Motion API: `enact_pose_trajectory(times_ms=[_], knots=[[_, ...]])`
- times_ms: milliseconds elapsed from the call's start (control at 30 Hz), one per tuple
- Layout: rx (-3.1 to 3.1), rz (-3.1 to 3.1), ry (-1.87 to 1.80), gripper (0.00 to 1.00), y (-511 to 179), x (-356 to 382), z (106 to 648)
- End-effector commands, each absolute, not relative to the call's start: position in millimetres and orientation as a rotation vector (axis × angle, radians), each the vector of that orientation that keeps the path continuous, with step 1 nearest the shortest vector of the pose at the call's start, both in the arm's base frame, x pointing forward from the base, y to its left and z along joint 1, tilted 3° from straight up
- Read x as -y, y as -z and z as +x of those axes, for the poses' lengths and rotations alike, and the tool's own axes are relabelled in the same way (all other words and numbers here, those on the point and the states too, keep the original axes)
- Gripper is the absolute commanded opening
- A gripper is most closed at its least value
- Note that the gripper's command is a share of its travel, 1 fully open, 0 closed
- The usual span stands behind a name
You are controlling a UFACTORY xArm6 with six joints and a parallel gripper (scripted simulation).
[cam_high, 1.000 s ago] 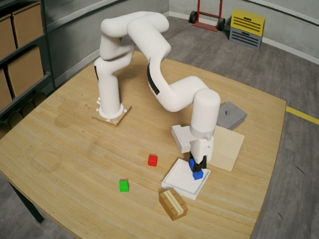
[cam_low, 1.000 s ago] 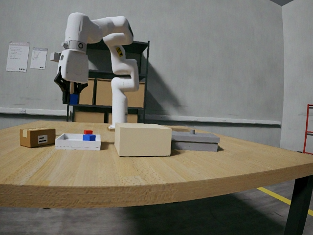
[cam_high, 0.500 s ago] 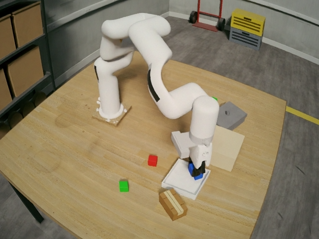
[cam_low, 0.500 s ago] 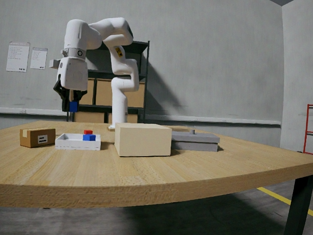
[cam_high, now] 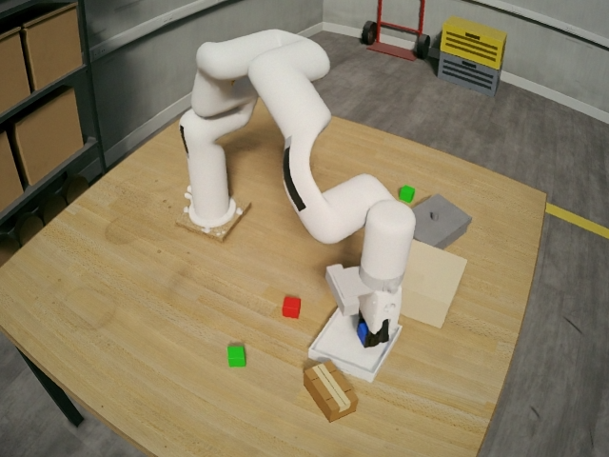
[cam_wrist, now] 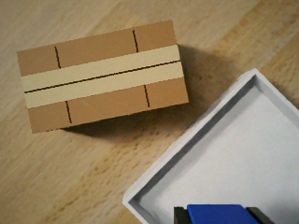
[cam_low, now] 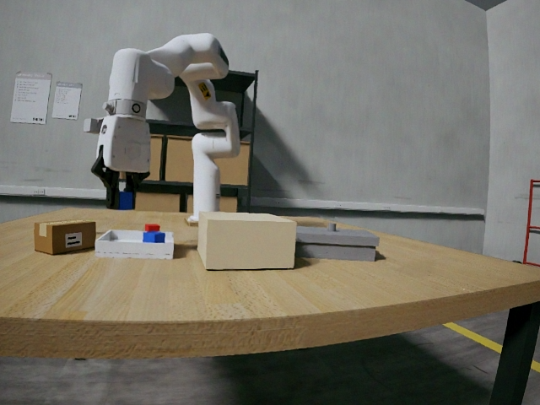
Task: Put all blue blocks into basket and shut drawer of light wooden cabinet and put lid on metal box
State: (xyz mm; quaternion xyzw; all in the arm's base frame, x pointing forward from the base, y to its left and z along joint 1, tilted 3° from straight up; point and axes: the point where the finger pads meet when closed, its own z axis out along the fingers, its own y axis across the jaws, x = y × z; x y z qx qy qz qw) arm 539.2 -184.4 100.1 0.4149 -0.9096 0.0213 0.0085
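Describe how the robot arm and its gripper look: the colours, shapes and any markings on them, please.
The arm is white, built of thick rounded tube-like links. A black strip runs along one link, and the exterior view shows a small yellow label near the elbow. At the wrist sits a pale grey ring with a black circle mark. The gripper has a boxy white body and black angular fingers. No loose cables show.

The gripper hangs above the table at the left, clamped on a blue block, over the white basket, which holds another blue block. A red block shows just behind the basket, a cardboard box sits to its left, and the light wooden cabinet stands to its right. The metal box, lid on, lies right of the cabinet and touches it.
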Motion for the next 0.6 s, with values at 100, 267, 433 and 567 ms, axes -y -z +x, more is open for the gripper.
enact_pose_trajectory(times_ms=[100,267,433,567], knots=[[2.845,1.298,-0.072,0.0,-84.7,185.6,540.9],[2.845,1.298,-0.072,0.0,-73.2,186.1,541.1],[2.845,1.298,-0.072,0.0,-66.7,186.4,541.2],[2.845,1.298,-0.072,0.0,-58.5,186.8,541.3]])
